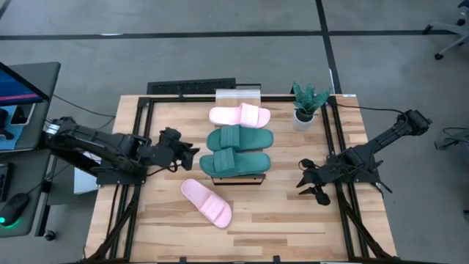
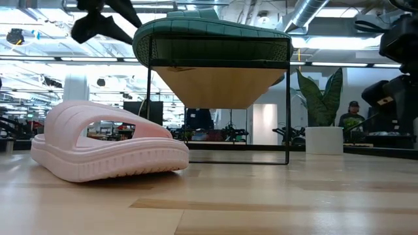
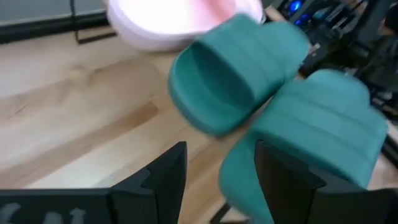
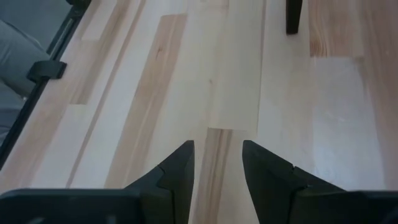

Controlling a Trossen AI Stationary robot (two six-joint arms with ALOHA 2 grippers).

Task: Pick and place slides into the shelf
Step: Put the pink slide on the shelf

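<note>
The shelf [image 1: 237,96] stands mid-table, running from far to near. Three slides lie sole down across its top: a pink slide [image 1: 239,115] at the far end, then two teal slides [image 1: 239,138] [image 1: 234,162]. A second pink slide [image 1: 207,202] lies sole down on the table, near and left of the shelf; it also shows in the low view [image 2: 108,147]. My left gripper [image 1: 192,152] hovers open just left of the teal slides [image 3: 239,68], pointing at them, with nothing between its fingers [image 3: 217,180]. My right gripper [image 1: 311,183] waits open over bare table right of the shelf [image 4: 217,168].
A potted plant [image 1: 308,106] stands at the table's far right, beside the shelf. Black frame rails [image 1: 135,147] run along the table's left and right sides. Bare wood lies near the front edge [image 1: 293,227]. A desk with a monitor [image 1: 22,88] stands beyond the left edge.
</note>
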